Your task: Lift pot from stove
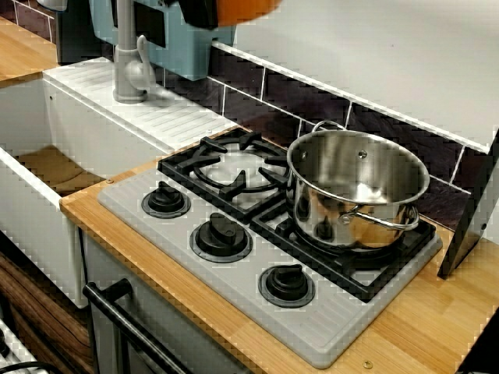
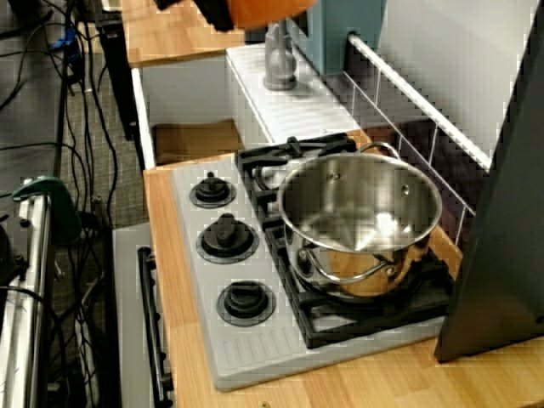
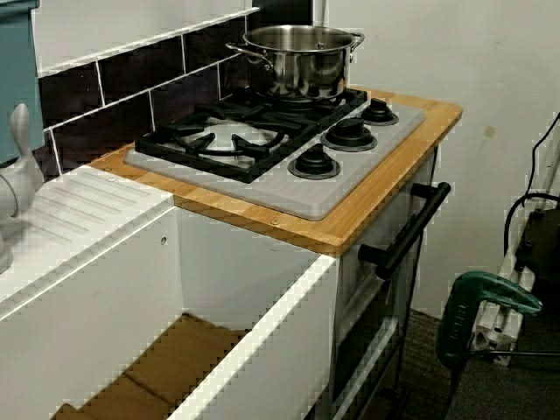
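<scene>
Front-left view: the orange pot (image 1: 248, 9) sits high at the top edge, cut off, well clear above the stove (image 1: 265, 241). The gripper is barely visible; it is closed on the orange pot. The steel pot (image 1: 355, 187) occupies the right burner.

Front-right view: pot (image 2: 268, 10) cropped likewise.

Sink-side view: left burner (image 3: 223, 138) bare.

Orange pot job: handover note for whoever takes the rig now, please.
Gripper: barely in frame; only dark parts at the top edge of the front view, but the jaws are closed on the orange pot.
Small orange plastic pot: up at the top edge of the front view, clear of the grey toy stove with black grates.
Large shiny steel pot sits on the right burner; left burner bare.
Done: the lift looks complete.
</scene>
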